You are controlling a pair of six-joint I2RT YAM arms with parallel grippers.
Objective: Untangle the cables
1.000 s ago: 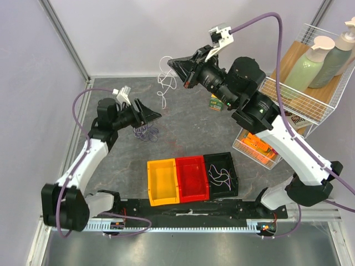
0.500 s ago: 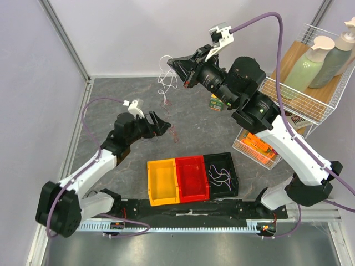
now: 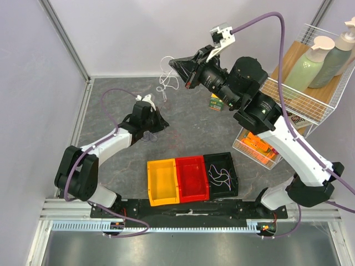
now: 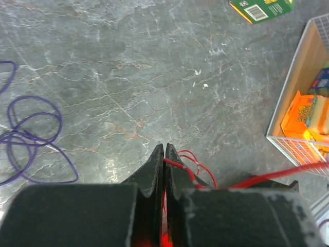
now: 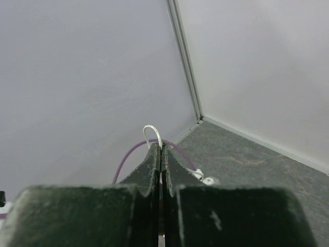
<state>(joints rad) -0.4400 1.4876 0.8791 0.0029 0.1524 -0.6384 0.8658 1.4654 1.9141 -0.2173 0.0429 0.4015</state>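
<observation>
White cable (image 3: 162,83) hangs down from right hand (image 3: 171,60); left hand (image 4: 164,147) pinches red cable (image 4: 181,165)

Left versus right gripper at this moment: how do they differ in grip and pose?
The left gripper is shut on the red cable; the right gripper is shut on the white cable. The left gripper sits low over the table; the right gripper is raised high, its cable dangling. Both have jaws pressed together.
</observation>
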